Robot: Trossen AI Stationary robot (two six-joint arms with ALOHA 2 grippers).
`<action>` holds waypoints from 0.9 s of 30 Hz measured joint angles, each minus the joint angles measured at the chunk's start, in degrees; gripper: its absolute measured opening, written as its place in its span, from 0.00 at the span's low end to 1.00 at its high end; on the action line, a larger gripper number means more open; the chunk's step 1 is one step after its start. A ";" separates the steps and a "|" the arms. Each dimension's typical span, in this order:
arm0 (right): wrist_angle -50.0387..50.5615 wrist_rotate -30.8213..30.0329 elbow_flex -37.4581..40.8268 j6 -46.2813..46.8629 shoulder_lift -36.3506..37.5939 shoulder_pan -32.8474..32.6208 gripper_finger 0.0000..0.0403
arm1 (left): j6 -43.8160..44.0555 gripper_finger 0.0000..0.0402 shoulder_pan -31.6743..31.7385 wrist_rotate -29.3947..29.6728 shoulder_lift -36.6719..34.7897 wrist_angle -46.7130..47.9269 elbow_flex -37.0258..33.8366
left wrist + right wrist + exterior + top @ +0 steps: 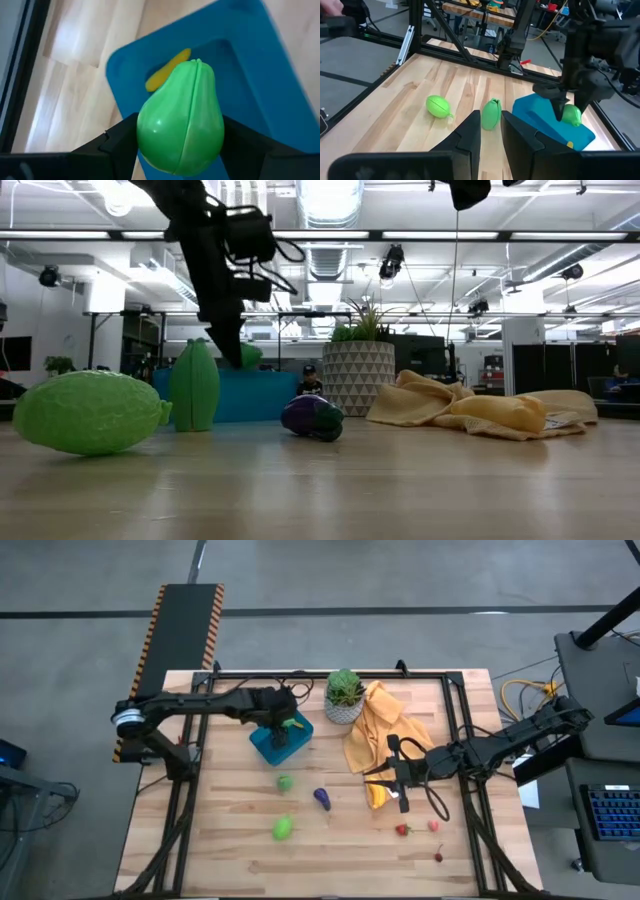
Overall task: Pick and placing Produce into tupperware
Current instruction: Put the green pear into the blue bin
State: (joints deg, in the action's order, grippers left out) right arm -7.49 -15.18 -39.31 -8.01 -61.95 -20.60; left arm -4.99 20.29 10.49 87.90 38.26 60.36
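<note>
A green pear point(181, 117) is clamped between the left gripper point(180, 142) fingers directly above the blue tupperware point(250, 75), which holds a yellow banana point(167, 70). The right gripper point(491, 135), away from the tupperware beside a yellow cloth point(375, 725), is narrowly parted and empty.

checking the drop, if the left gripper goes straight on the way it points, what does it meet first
Most likely the blue container: the left gripper, shut on a green pear, points into it, where a yellow piece lies. Depth is unclear.
</note>
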 joint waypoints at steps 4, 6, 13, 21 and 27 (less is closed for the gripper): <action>0.02 0.00 0.00 0.02 0.00 0.00 0.17 | -1.42 0.53 1.01 -2.19 2.06 -2.65 0.04; 0.05 0.00 0.00 0.02 0.00 0.00 0.17 | -1.71 0.53 1.11 -2.39 2.73 -3.95 0.04; 0.03 0.00 0.00 -0.02 0.00 0.01 0.17 | -2.04 0.53 1.62 -2.56 4.47 -4.77 0.04; 0.03 0.00 0.00 0.00 0.00 0.00 0.17 | -1.53 0.53 2.63 0.24 4.69 -4.80 0.04; 0.03 0.02 0.00 0.02 0.00 0.02 0.17 | -1.44 0.53 2.63 0.80 4.65 -4.82 0.04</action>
State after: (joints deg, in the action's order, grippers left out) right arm -7.46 -15.16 -39.31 -7.99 -61.95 -20.58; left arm -6.43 22.92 11.29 92.55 33.43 60.40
